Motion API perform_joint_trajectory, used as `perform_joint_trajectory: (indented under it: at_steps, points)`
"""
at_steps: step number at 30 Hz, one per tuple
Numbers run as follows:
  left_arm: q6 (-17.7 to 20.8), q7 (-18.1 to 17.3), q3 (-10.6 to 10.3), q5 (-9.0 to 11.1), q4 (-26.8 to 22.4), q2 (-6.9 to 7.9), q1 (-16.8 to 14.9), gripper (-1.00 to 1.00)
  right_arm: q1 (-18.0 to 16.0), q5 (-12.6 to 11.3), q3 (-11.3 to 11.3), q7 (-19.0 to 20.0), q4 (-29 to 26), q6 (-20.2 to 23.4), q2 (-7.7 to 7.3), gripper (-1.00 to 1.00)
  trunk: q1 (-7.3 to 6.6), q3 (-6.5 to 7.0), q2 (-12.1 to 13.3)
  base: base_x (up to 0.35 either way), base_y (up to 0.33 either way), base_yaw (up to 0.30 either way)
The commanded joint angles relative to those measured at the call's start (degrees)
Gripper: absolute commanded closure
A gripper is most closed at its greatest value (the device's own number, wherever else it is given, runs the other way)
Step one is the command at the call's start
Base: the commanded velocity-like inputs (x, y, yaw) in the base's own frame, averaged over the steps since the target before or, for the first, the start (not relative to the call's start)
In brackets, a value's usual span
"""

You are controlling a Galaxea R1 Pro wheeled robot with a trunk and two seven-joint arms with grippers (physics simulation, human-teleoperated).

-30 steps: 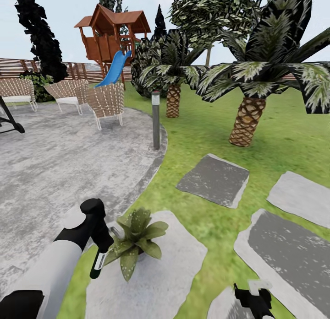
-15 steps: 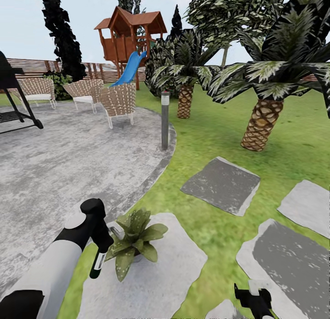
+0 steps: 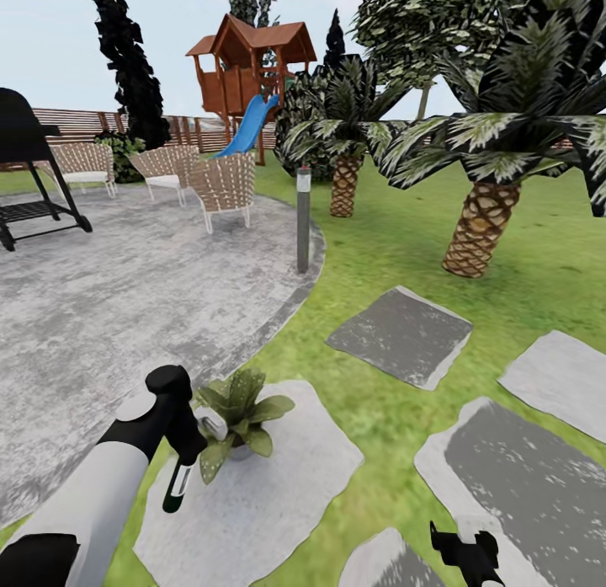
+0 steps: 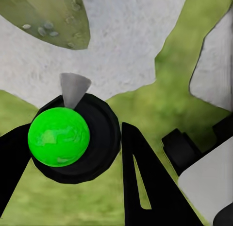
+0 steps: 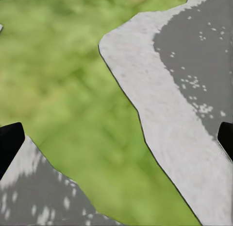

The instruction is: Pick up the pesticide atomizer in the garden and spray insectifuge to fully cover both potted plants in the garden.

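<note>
Pesticide atomizer (image 3: 181, 477) in left end effector (image 3: 187, 452) beside potted plant (image 3: 236, 414).

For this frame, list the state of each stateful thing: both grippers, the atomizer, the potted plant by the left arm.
Left gripper: shut on the pesticide atomizer, beside the plant.
Pesticide atomizer: held, bottle hanging down, whitish spray head toward the leaves.
Potted plant: upright on a pale stepping stone.
Right gripper: open, holding nothing, low over grass and stepping stones.
</note>
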Motion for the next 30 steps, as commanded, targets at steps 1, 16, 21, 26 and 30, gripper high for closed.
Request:
perform_joint_trajectory:
  at_steps: [1, 16, 21, 26, 30]
  points:
    - [0.6, -0.5, -0.1, -0.4, 0.0, 0.03, 0.0, 1.00, 0.0, 0.6, -0.4, -0.2, 0.1, -0.2, 0.00, -1.00, -0.01, -0.05, 0.0, 0.095, -0.257, 0.262]
    - [1.6, -0.5, -0.2, -0.5, 0.0, -0.20, 0.5, 1.00, 0.0, 0.7, -0.4, -0.2, 0.1, -0.2, 0.05, -1.00, -0.01, -0.05, 0.0, 0.220, -0.242, 0.241]
    - [1.6, -0.5, -0.2, -0.5, 0.0, -0.19, 0.5, 1.00, 0.0, 0.7, -0.4, -0.1, 0.1, -0.2, 0.01, -1.00, -0.01, -0.05, 0.0, 0.032, -0.275, 0.010]
    - [1.6, -0.5, -0.1, -0.5, 0.0, 0.11, 0.5, 1.00, 0.0, 0.7, -0.4, -0.2, 0.1, -0.2, 0.00, -1.00, -0.01, -0.05, 0.0, 0.001, -0.286, 0.026]
    - [1.6, -0.5, 0.0, -0.6, -0.2, 0.83, 1.0, 1.00, 0.0, 0.7, -0.4, -0.2, 0.1, -0.2, 0.02, -1.00, -0.01, -0.05, 0.0, 0.000, -0.179, 0.237]
